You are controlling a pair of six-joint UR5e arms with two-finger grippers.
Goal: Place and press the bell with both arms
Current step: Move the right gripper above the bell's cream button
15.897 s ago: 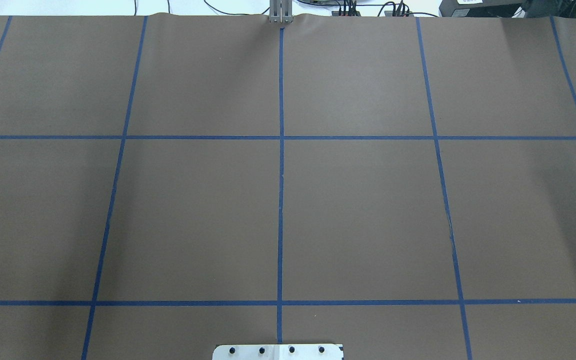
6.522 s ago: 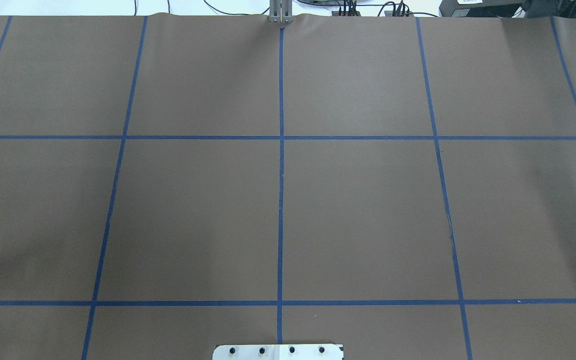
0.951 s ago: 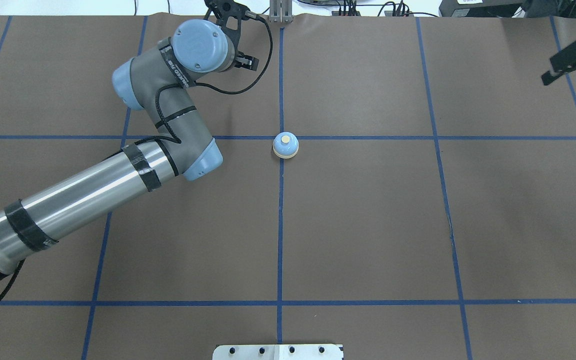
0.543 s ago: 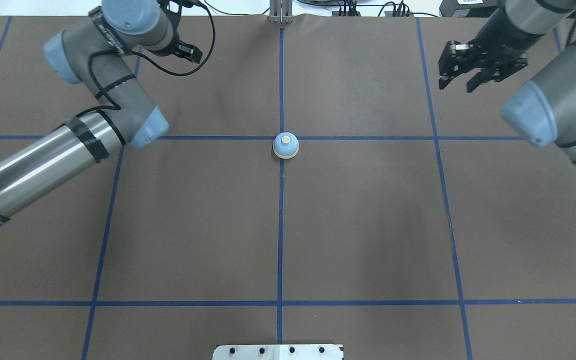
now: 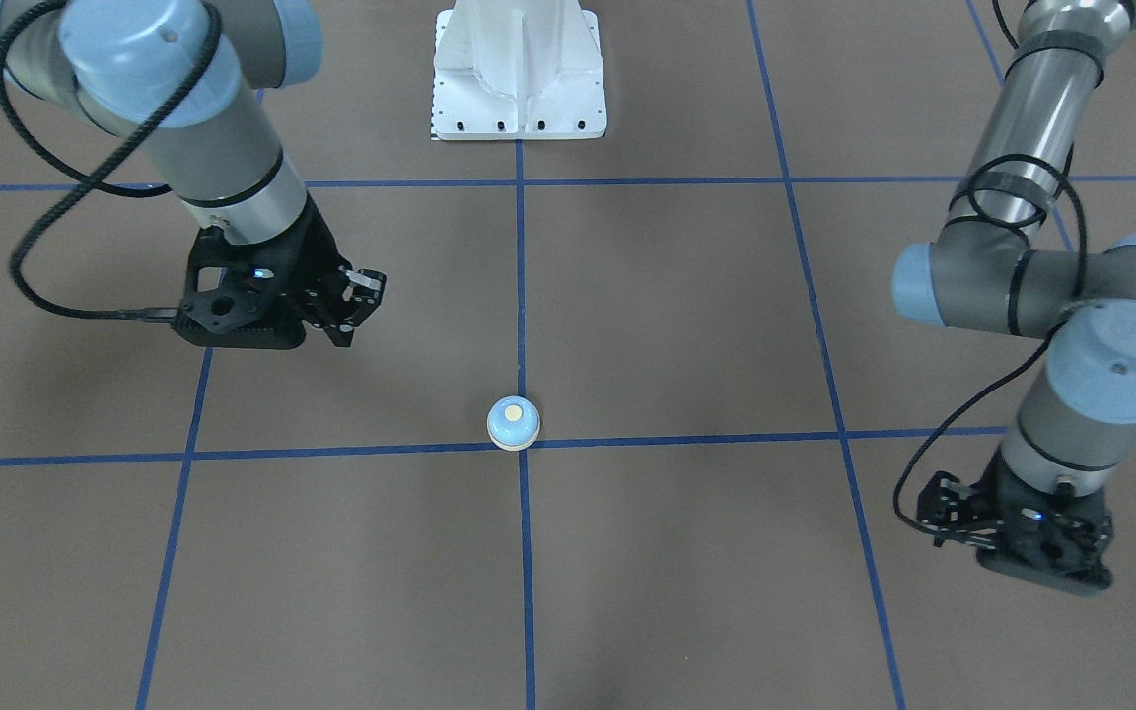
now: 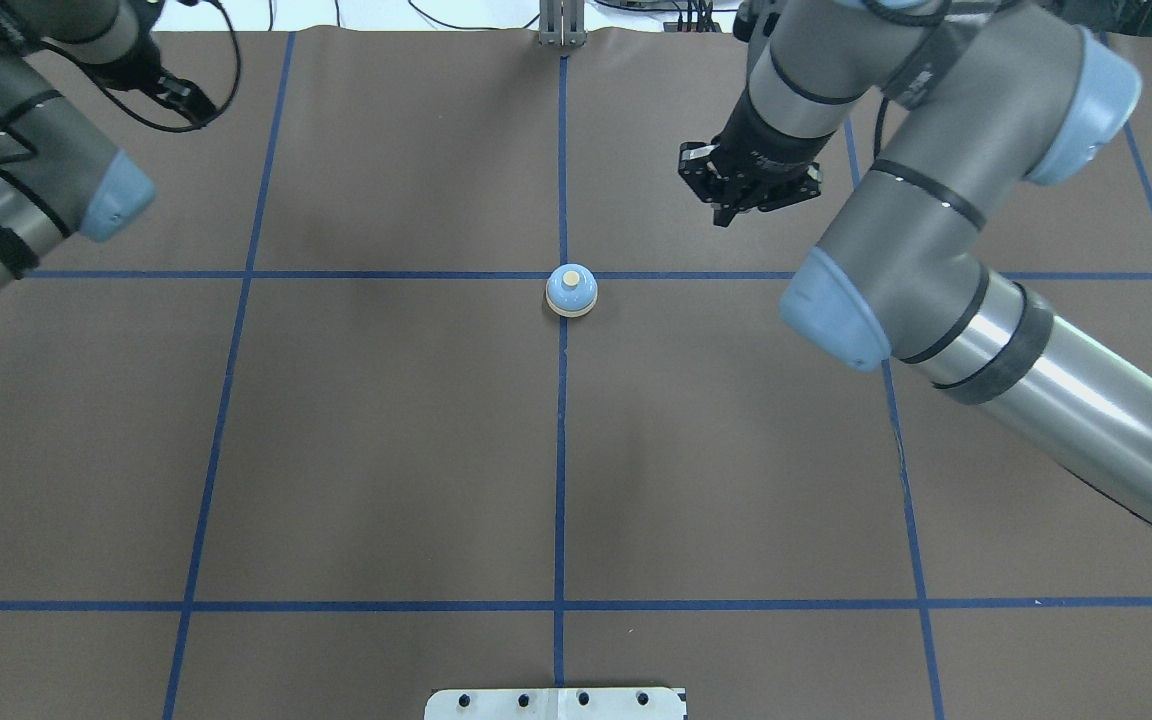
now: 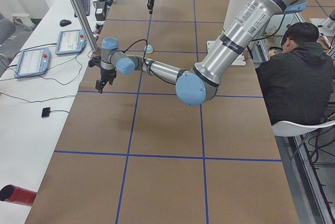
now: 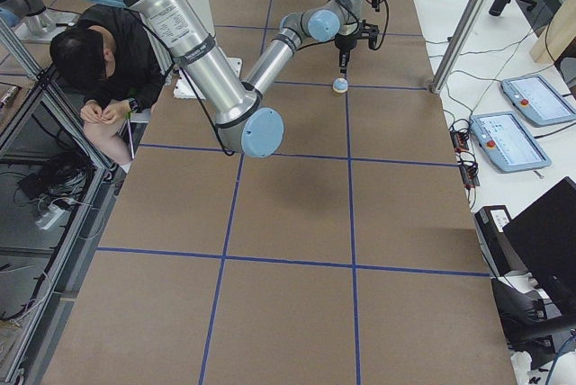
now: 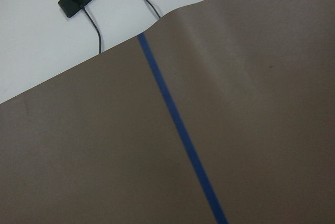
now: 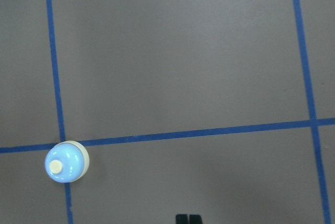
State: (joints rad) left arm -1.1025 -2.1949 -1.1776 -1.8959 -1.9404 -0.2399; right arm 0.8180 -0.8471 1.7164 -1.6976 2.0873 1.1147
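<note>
In the overhead view, the nearest thing is the white bolted plate [image 6: 556, 703] at 6 o'clock on the brown worktop [image 6: 386, 450], which is ruled into squares by blue tape lines [image 6: 558, 480].

At the centre the bell [image 6: 571, 291] stands upright. Its cream base sits on the crossing of two tape lines, and nothing touches it.

Farther off, at about 2 o'clock from the bell, the right gripper [image 6: 726, 212] hangs above the worktop, near the bell but apart from it. In the right wrist view its fingertips [image 10: 181, 219] are pressed together with nothing between them, and the bell lies at 8 o'clock of that view.

At 10 o'clock, well away near the far edge, is the left gripper [image 6: 198, 108]. Its fingers are wide apart, and its wrist camera shows only brown paper, a tape line and a small black device on a cable.

A label on the left arm [image 7: 246, 14] is too small to read.

Compared with half a second ago, the right gripper has swung in from the far right side toward the bell. The left arm has drawn back toward the 10 o'clock corner, and the bell has not moved.
</note>
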